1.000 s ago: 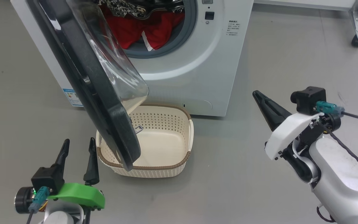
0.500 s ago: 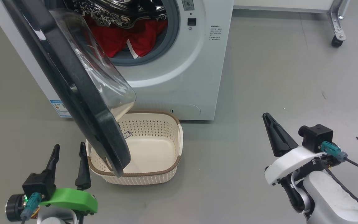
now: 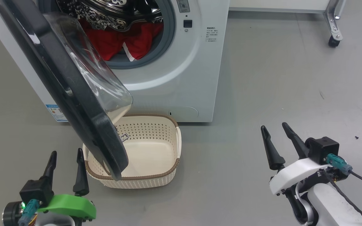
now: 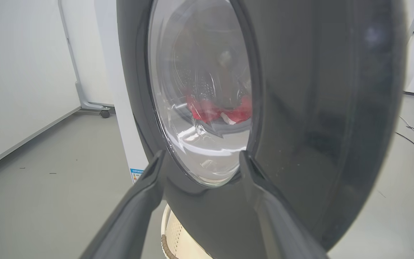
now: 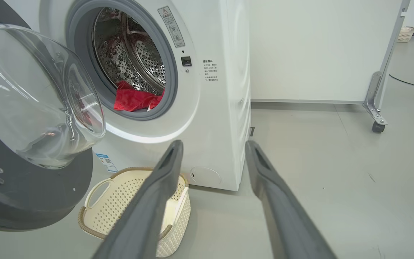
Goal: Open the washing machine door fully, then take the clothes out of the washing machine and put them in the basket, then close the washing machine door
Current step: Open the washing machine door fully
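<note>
**Washing machine door** (image 3: 83, 125)
- Hinged at the 9 o'clock side of the washing machine (image 3: 181, 78).
- Stands roughly square to the front, lower rim overhanging the 9 o'clock part of the basket (image 3: 143, 182).
- Judged not fully open.
- Treat as rigid and fairly heavy, swinging on one fixed arc.
- Expect the glossy black rim to be slippery. Push flat on its face or hook its free edge near 6 o'clock.
- Keep off the clear glass bowl.

**Clothes** (image 3: 115, 40)
- Bunched at the 6 o'clock floor of the drum, just behind the grey gasket.
- Judged light, limp, prone to draping and catching on the gasket lip.
- Pinch a thick fold near the white trim. Lift clear before withdrawing.

**Basket**
- On the floor at 6 o'clock below the drum mouth, just beside the machine's front.
- Light; likely to skid if bumped.

**Left pincer** (image 3: 67, 153)
- Released, grasping nothing.
- At 7 o'clock in the head view, facing the door's outer face.

**Right pincer** (image 3: 274, 126)
- Released, grasping nothing.
- At 4 o'clock, well apart from the machine.
</note>
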